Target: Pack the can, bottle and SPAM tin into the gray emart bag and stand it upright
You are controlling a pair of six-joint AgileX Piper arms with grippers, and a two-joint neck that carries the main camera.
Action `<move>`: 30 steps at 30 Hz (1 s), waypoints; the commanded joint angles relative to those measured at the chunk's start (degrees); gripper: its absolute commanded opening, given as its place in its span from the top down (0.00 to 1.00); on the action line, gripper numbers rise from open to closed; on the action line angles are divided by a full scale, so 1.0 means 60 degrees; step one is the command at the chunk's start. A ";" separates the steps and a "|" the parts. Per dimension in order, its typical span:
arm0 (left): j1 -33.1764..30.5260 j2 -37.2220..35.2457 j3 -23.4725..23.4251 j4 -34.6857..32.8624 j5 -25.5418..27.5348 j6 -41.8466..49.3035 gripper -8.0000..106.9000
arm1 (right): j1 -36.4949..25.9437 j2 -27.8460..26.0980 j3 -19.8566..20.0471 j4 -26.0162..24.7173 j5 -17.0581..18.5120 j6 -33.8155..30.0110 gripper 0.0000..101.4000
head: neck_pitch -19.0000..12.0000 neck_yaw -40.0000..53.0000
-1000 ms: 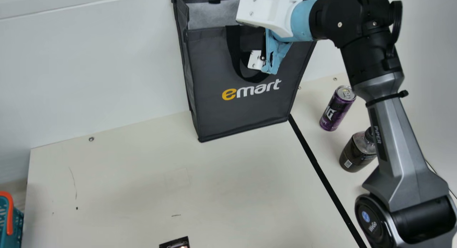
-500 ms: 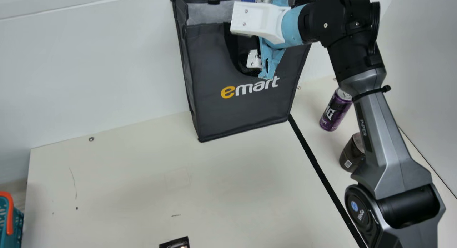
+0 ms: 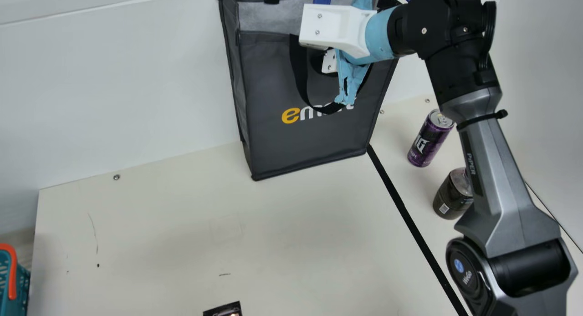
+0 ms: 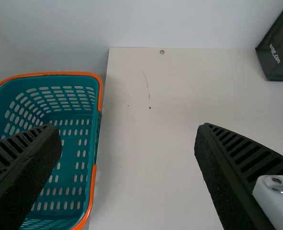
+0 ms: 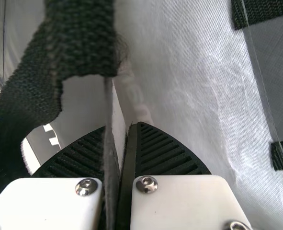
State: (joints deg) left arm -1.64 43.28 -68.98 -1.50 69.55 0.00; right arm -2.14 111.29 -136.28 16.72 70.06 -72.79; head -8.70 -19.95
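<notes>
The gray emart bag (image 3: pixel 309 143) stands upright at the back of the cream table (image 3: pixel 159 238), near the wall (image 3: pixel 114 102). It is dark and boxy, its front face mostly smooth, with yellow and white lettering that is partly hidden. Its top is open onto a pale, faintly creased lining (image 3: pixel 264 17), and a black strap (image 3: pixel 299 74) droops in a loop down the front.

At the bag's upper front is the right gripper (image 3: pixel 329 62). The main view hides its tips, but the right wrist view gives them away: the jaws stand nearly together, holding the rim of the bag's wall, lining to one side and strap to the other.

Across a black line (image 3: pixel 401 206) from the bag's front corner, the purple can (image 3: pixel 429 140) stands upright, with the dark bottle (image 3: pixel 451 195) near it, partly behind the right arm (image 3: pixel 496 170).

The left wrist view shows the left gripper (image 4: pixel 127 127) with jaws wide apart, nothing between them but a view down to the table and a teal basket (image 4: pixel 100 96) with an orange rim; the main view catches just that basket's edge.
</notes>
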 commanded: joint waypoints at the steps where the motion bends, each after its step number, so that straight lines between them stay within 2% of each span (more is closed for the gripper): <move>1: 0.0000 0.0000 0.0000 0.0000 0.0000 0.0000 0.15 | 0.0014 -0.0179 0.0141 -0.0012 -0.0043 0.0045 1.00 | -0.0216 -0.0008; 8: 0.0000 0.0000 0.0000 0.0000 0.0000 0.0000 0.15 | 0.0172 -0.0990 0.0854 -0.0156 -0.0183 0.0147 1.00 | -0.0216 -0.0008; 30: 0.0000 0.0000 0.0000 0.0000 0.0000 0.0000 0.15 | 0.1197 -0.4152 0.3654 -0.0979 -0.0382 0.0777 1.00 | -0.0216 -0.0008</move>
State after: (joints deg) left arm -1.64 43.28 -68.98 -1.50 69.55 0.00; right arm 4.70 87.53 -115.24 11.08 67.59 -68.30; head -8.70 -19.95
